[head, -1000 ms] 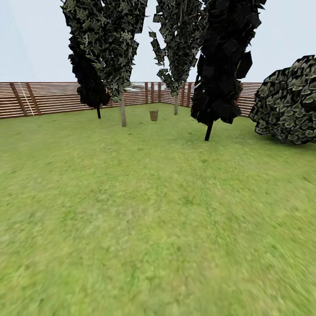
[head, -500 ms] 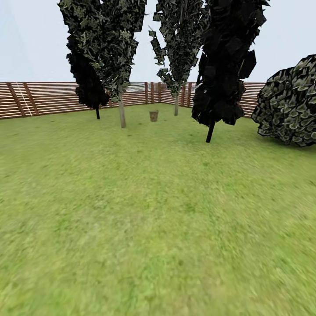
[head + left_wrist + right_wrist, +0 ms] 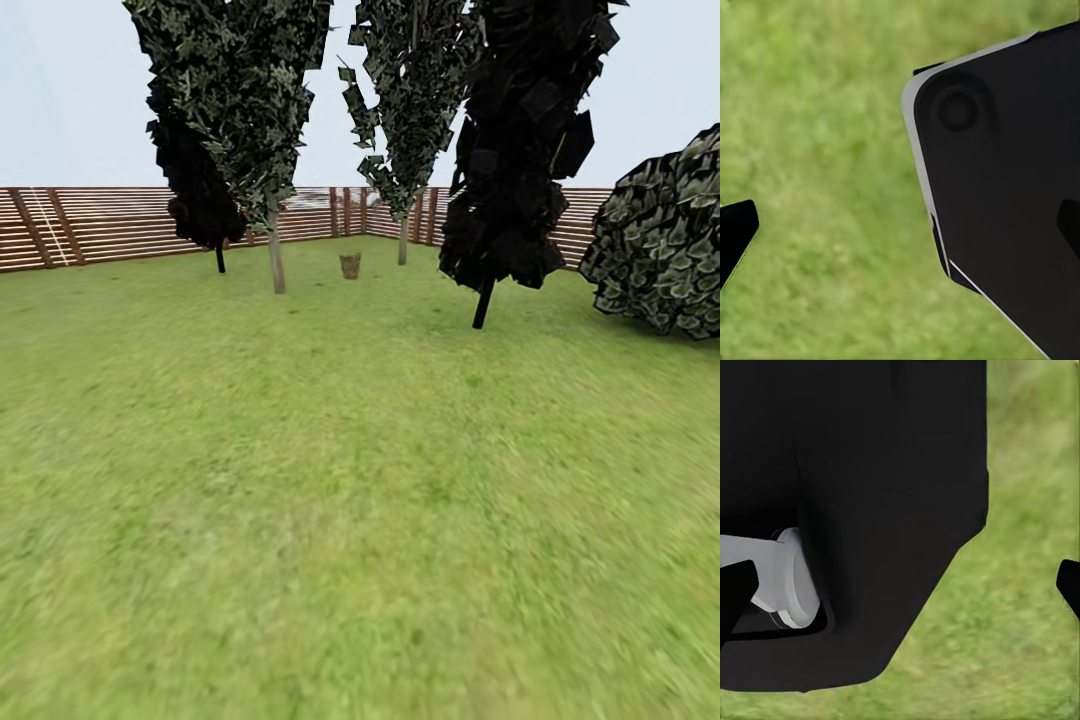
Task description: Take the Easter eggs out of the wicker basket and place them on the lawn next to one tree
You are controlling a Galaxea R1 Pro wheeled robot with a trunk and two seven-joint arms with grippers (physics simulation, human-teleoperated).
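Wicker basket [image 3: 350, 265] stands upright far ahead on the lawn [image 3: 360, 480], between two grey-trunked trees, well apart from both claws, neither arm nearer; claw spread cannot be told.

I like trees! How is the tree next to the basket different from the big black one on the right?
The pale-trunked tree has a straight grey trunk; the black tree has a leaning black trunk. The pale-trunked tree's leaves are speckled green; the black tree's are almost black. The black tree stands nearer the camera. Both are tall, narrow and grow from the lawn.
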